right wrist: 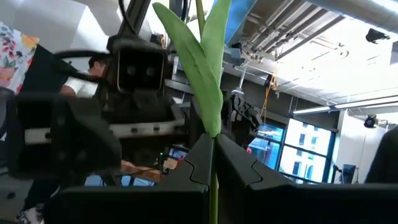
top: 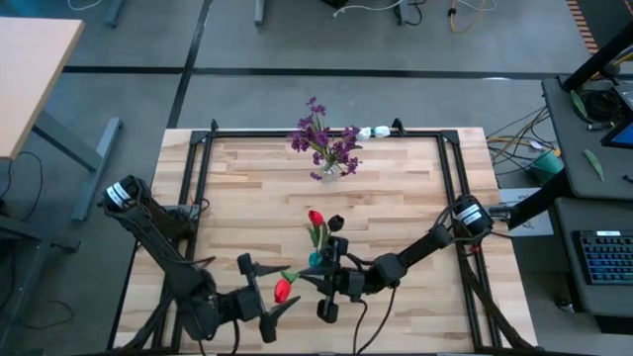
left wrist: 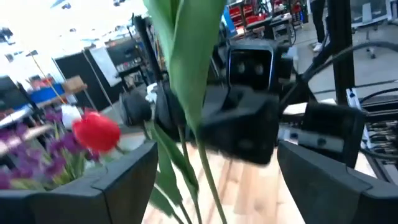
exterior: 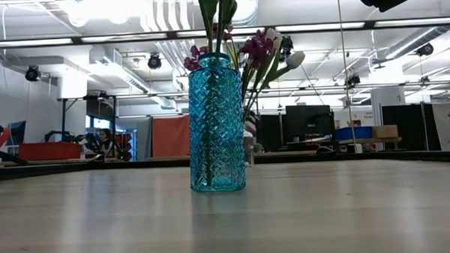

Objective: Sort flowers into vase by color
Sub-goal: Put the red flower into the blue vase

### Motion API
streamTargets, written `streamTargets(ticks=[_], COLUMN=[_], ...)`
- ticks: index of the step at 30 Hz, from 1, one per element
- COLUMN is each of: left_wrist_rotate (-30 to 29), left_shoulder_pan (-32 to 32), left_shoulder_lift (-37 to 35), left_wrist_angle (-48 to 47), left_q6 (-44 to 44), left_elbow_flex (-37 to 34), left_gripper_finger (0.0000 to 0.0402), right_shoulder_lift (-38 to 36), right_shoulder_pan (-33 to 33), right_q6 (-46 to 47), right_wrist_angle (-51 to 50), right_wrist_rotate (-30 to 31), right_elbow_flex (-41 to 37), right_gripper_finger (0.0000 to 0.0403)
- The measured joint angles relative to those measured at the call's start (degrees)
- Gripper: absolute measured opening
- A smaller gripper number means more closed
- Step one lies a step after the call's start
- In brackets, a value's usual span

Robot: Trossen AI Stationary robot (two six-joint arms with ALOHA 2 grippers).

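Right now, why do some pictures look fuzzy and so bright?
Left wrist view: the green stem sits so close that it blurs, and so does the red tulip. Low view: bright ceiling lights glare behind the blue vase, and the tabletop nearest the camera looks soft. High view: evenly lit, fairly sharp.

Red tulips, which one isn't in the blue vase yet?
The red tulip near the table's front edge, by the left gripper. The right gripper pinches its stem; the other tulip stands in the vase.
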Motion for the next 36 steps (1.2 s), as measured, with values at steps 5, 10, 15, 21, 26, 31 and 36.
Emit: streamTargets(ticks=[5, 10, 15, 21, 26, 31, 36], left_wrist_rotate=[0.0, 1.7, 2.9, 5.0, 5.0, 5.2, 4.6], left_shoulder_pan=[0.0, 0.5, 1.0, 2.4, 2.7, 2.7, 2.7], left_shoulder_lift=[0.0, 0.0, 0.0, 0.0, 0.0, 0.0, 0.0], left_wrist_angle=[0.0, 0.0, 0.0, 0.0, 0.3, 0.3, -0.4], left_q6=[6.6, 9.8, 10.3, 10.3, 10.3, 10.6, 10.6], left_elbow_flex=[3.6, 5.8, 7.0, 6.9, 6.8, 7.4, 7.9], left_gripper_finger=[0.0312, 0.0311, 0.0301, 0.0188, 0.005, 0.0018, 0.0005], right_shoulder_lift=[0.0, 0.0, 0.0, 0.0, 0.0, 0.0, -0.1], right_shoulder_pan=[0.0, 0.0, 0.0, 0.0, 0.3, 1.6, 3.5], right_q6=[0.0, 0.0, 0.0, 0.0, 0.0, -0.1, -3.6], right_wrist_angle=[-0.1, 0.0, 0.0, 0.0, -0.2, -0.1, -1.2], right_wrist_rotate=[0.0, 0.0, 0.0, -0.1, -0.2, 0.2, 4.7], right_elbow_flex=[0.1, 0.2, 0.1, 0.2, 0.2, 0.6, 2.8], right_gripper_finger=[0.0009, 0.0009, 0.0009, 0.0009, 0.0009, 0.002, 0.006])
